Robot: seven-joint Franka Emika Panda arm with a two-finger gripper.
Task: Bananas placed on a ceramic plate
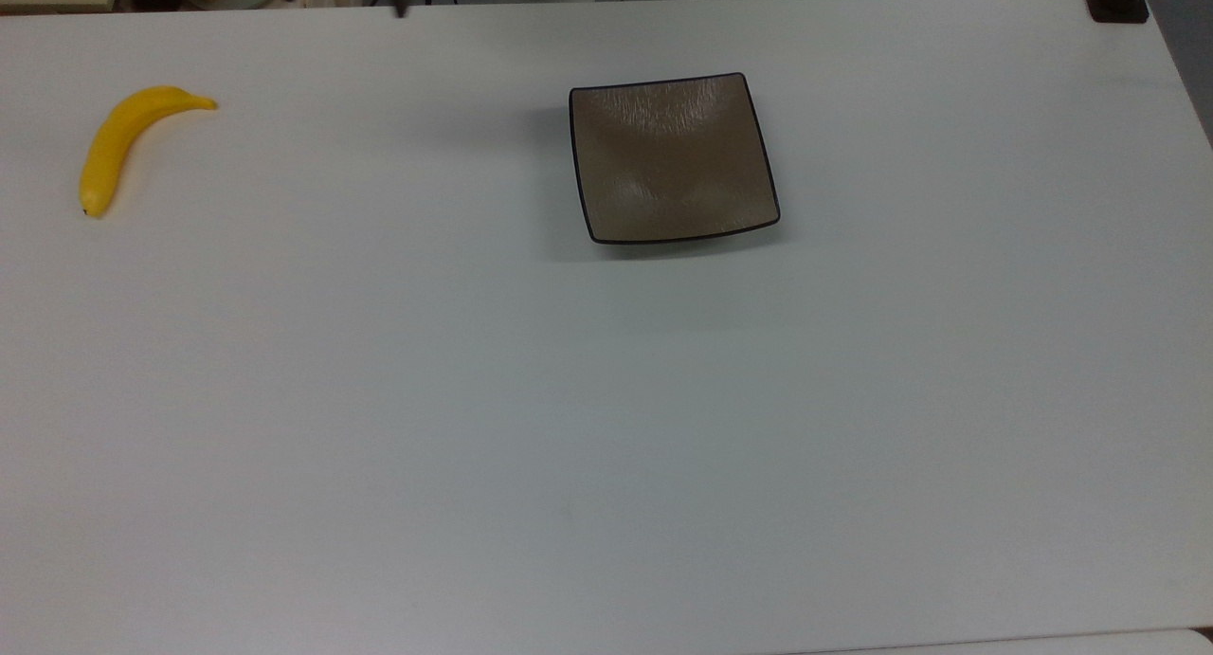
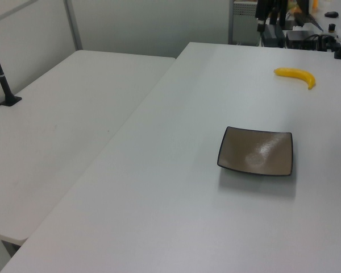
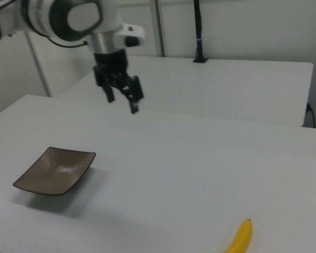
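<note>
Gripper [image 3: 121,99] up in the air, fingers [image 3: 134,103] spread apart, holding nothing. Ceramic plate [image 3: 54,171] sits on the table [image 3: 200,168] below the fingers, toward the right view's left. Banana [image 3: 239,239] lies well apart from the fingers, low at the right view's right, not on the plate.

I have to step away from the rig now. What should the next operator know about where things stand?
Gripper: open, holding nothing, hanging in the air above the table, well away from both objects.
Banana: lying on the table near the top view's left edge, untouched.
Ceramic plate: nothing on it, near the table's middle in the top view, far from the banana.
Done: nothing yet; no grasp made.
Left: bring the gripper to the banana, grasp it, carry it across to the plate and set it down there.
</note>
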